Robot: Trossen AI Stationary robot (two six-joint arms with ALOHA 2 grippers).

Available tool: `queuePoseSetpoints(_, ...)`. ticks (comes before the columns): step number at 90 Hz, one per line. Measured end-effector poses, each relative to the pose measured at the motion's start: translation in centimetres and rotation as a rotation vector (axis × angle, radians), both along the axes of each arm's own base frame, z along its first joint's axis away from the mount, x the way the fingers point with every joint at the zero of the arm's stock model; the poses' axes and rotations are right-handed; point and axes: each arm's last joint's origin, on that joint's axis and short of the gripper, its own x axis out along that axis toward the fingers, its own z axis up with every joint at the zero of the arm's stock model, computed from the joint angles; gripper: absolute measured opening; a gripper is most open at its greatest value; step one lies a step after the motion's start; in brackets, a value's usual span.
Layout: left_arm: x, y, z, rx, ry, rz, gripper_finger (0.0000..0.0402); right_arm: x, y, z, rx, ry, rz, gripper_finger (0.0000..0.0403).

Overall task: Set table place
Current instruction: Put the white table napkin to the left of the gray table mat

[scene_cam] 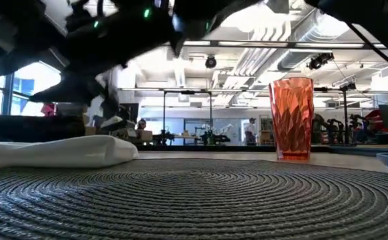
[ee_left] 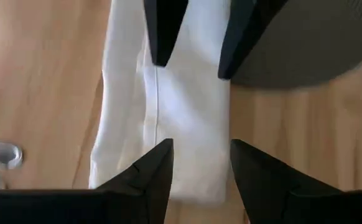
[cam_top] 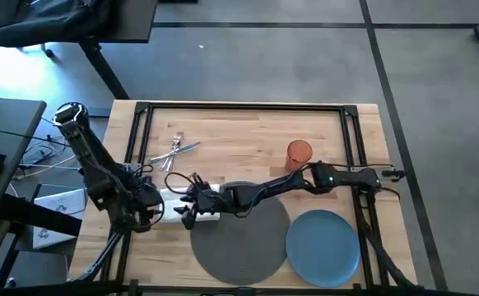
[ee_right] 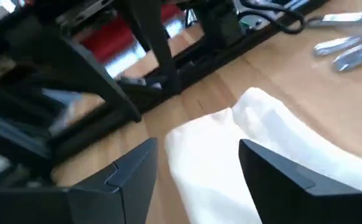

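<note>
Both grippers meet over a white napkin (cam_top: 192,205) at lower centre-left of the tabletop (cam_top: 239,131), just left of the placemat (cam_top: 241,242). The left gripper (ee_left: 199,163) and right gripper (ee_right: 196,163) both hang with fingers spread, gripping nothing. A red cup (cam_top: 299,153) stands upper right of the placemat; a blue plate (cam_top: 323,247) touches its right edge.

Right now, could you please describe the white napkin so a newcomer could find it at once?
On the wooden table, look just left of the round dark grey placemat. The folded white napkin lies flat there, between both grippers, the only white cloth thing.
</note>
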Motion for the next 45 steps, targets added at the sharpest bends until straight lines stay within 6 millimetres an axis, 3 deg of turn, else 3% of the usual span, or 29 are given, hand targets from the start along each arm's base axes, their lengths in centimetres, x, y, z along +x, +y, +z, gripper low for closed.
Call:
queuePoseSetpoints(12, 0.7, -0.5, -1.3, 0.02, -0.07, -0.016, 0.0146, -1.5, -0.2, 0.9, -0.181, 0.192, 0.088, 0.0206)
queuePoseSetpoints(23, 1.0, -0.3, -4.1, 0.02, -0.069, 0.005, 0.0146, -2.4, -0.4, -0.1, -0.271, 0.329, 0.152, 0.0204)
queuePoseSetpoints(45, 0.4, 1.3, -8.6, 0.007, 0.005, 0.141, 0.0146, -2.4, -0.9, -3.2, -0.383, 0.435, 0.253, 0.02)
